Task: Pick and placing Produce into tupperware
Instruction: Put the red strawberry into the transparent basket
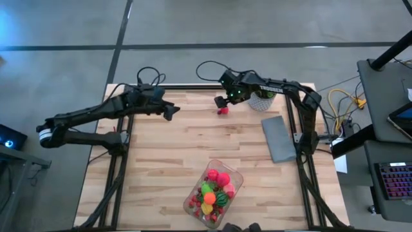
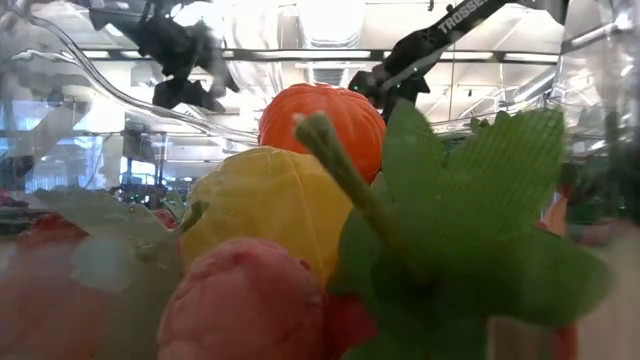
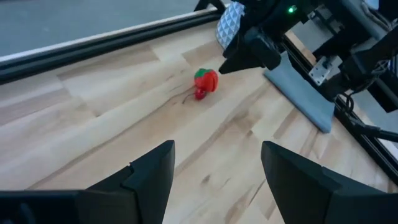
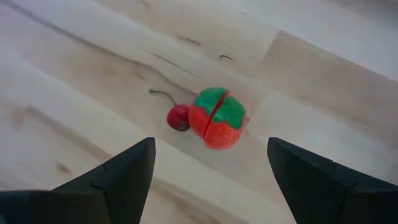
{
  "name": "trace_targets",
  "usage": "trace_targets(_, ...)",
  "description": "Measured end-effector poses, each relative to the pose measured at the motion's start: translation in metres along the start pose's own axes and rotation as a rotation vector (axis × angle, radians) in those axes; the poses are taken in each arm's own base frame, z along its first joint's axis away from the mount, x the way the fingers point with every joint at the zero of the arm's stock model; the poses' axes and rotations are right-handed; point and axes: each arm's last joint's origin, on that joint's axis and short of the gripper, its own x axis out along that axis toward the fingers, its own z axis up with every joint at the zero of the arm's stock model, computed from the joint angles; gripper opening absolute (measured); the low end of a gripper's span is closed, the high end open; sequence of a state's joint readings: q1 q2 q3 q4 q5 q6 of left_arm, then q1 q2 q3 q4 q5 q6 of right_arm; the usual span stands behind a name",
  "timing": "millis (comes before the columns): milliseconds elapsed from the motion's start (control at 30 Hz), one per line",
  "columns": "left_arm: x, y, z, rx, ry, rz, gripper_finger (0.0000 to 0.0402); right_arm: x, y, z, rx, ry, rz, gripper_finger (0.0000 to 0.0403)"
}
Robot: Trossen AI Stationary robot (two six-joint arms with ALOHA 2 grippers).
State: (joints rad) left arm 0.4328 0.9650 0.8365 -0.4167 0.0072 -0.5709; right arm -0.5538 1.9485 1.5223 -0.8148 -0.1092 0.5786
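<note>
Overhead, my right claw (image 1: 223, 102) hovers spread above a red tomato (image 1: 223, 110) on the tabletop (image 1: 161, 148); my left claw (image 1: 172, 111) waits spread nearby, and the tupperware (image 1: 237, 177) holds produce. Right wrist: a cherry (image 4: 178, 117) touches the tomato between my fingers.

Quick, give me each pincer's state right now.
Left pincer: open, holding nothing, above bare table.
Right pincer: open, holding nothing, over the tomato and cherry.
</note>
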Motion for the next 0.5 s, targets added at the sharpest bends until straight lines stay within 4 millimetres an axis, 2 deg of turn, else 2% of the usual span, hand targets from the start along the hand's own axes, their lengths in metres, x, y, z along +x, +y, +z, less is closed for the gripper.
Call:
trace_targets(233, 0.004, 0.003, -0.004, 0.001, 0.005, 0.001, 0.0225, 0.015, 0.002, -0.002, 0.112, -0.004, -0.065, 0.0301)
trace_targets(500, 0.006, 0.005, -0.008, 0.005, 0.022, 0.005, 0.0225, 0.045, 0.001, 0.0, 0.151, 0.029, -0.092, 0.0294)
